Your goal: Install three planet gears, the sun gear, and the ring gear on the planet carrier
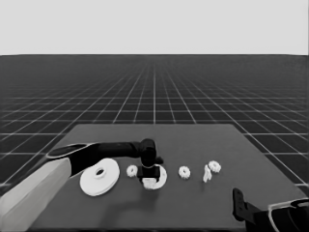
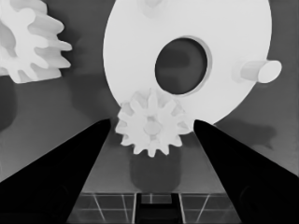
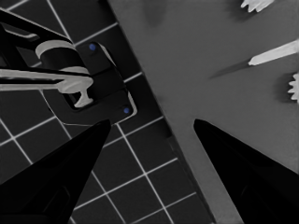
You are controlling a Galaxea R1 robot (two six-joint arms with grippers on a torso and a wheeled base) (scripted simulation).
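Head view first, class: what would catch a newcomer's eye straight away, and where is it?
The left arm reaches in over the table's middle, its left gripper standing above the smaller round part, where one small gear sits at the rim between the spread fingers. Just left lies the larger round part. To the right, two more gears and a thin white piece lie loose.

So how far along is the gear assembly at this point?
One gear sits at the edge of the smaller round part. The left gripper hovers over it, fingers open, holding nothing. Three gears lie loose on the table; the larger round part lies aside. Right gripper is parked.
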